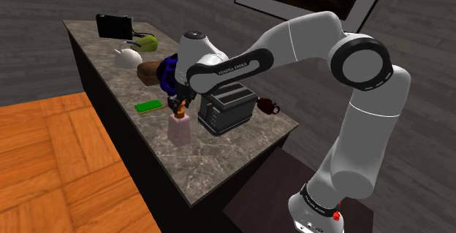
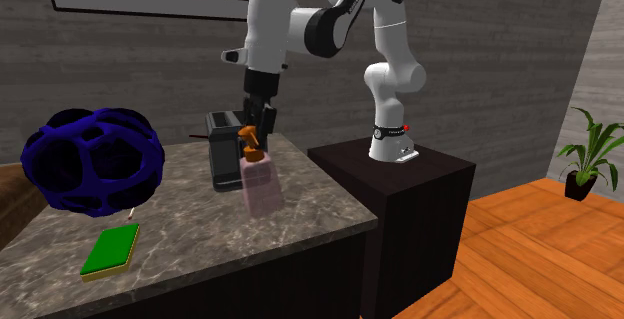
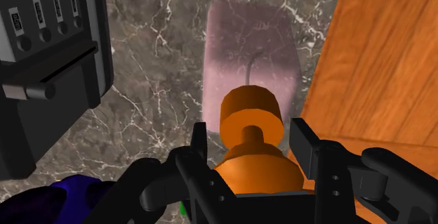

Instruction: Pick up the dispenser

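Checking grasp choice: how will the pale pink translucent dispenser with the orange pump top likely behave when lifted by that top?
The pale pink translucent dispenser looks tall and narrow-based, so a nudge may tip it. Its rounded orange pump, sitting inside the open black claw, could slip or swivel when squeezed.

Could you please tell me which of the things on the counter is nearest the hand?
The pink dispenser, whose orange pump sits inside the open hand; the black toaster stands beside it and the green sponge lies farther off.

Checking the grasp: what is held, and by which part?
Nothing: the gripper has its jaws open either side of the orange pump on the pink dispenser, without touching it.
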Controlling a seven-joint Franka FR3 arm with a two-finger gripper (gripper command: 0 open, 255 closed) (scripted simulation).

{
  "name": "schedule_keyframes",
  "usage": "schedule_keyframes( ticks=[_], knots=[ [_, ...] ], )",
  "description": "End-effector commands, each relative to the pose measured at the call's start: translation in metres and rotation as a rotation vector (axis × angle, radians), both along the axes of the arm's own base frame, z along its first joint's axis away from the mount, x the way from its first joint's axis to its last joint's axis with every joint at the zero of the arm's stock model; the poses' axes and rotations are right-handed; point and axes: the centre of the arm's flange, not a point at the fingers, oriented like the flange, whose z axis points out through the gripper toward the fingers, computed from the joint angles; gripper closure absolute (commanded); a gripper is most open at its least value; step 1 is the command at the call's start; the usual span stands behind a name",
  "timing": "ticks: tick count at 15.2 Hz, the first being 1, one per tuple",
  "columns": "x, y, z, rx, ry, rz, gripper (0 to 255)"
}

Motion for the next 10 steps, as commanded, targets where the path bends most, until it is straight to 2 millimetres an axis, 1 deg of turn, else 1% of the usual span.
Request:
schedule_keyframes(
  ticks=[1, 8, 10],
  knots=[
    [0.0, 0.0, 0.01, 0.0, 0.0, 0.0, 255],
    [0.0, 0.0, 0.047, 0.0, 0.0, 0.0, 255],
    [0.0, 0.0, 0.048, 0.0, 0.0, 0.0, 255]
  ],
)
